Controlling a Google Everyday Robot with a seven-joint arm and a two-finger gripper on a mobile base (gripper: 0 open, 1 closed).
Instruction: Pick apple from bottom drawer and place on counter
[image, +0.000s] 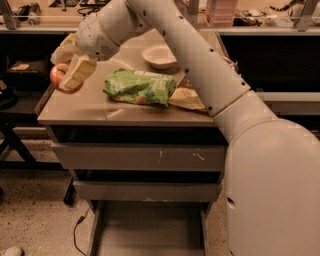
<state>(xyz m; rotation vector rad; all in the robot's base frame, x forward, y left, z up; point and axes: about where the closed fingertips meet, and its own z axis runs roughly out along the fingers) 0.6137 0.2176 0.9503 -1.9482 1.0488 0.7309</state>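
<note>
My end effector (67, 75) clenches the small round red-orange apple (56, 79) over the left edge of the glossy beige tabletop (90, 112). Beside it lie a green chip bag (140, 87), a yellow packet (186, 99) and a white bowl (159, 56); the grey metal bottom drawer (150, 230) is open below.

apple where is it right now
In the camera view, the apple is clamped in the gripper at the left edge of the counter, to the left of the green chip bag.

dim, warm | counter (87, 109) glare | end effector (68, 80) grips apple (55, 75), counter's left edge
</note>
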